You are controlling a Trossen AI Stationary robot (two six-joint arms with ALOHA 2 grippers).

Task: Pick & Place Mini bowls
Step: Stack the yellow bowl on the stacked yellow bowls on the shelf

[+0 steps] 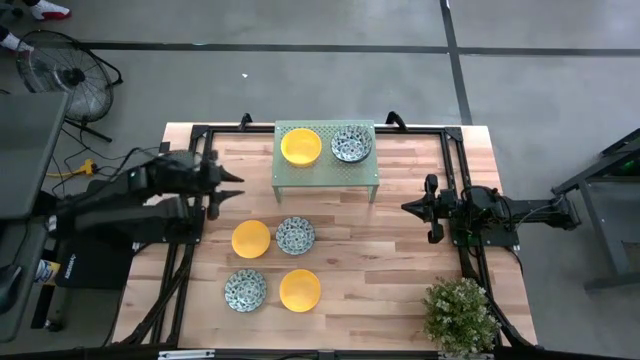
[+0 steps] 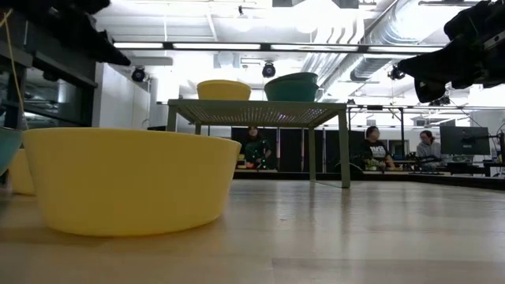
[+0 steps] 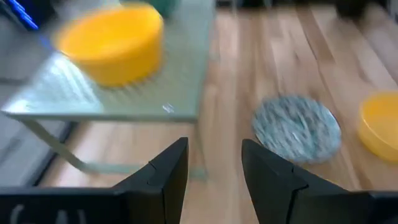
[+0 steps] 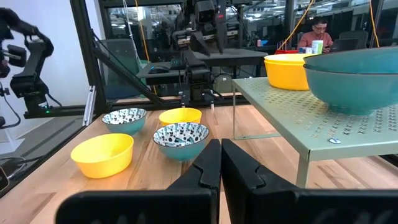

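At least seven mini bowls show. On the pale green rack (image 1: 327, 172) stand a yellow bowl (image 1: 301, 146) and two stacked patterned bowls (image 1: 351, 144). On the table rest a yellow bowl (image 1: 251, 239), a patterned bowl (image 1: 295, 235), a second patterned bowl (image 1: 245, 290) and another yellow bowl (image 1: 300, 290). My left gripper (image 1: 232, 185) hovers open to the left of the rack, above the table; its wrist view has the gripper (image 3: 214, 152) facing the rack's yellow bowl (image 3: 112, 43) and a patterned bowl (image 3: 297, 127). My right gripper (image 1: 410, 208) waits shut, right of the rack, empty (image 4: 221, 146).
A potted plant (image 1: 462, 315) stands at the table's near right corner. The rack's legs (image 4: 303, 168) stand on the table's far middle. Bare wood lies between the rack and the four bowls and across the table's right half. People sit in the room behind (image 2: 377, 150).
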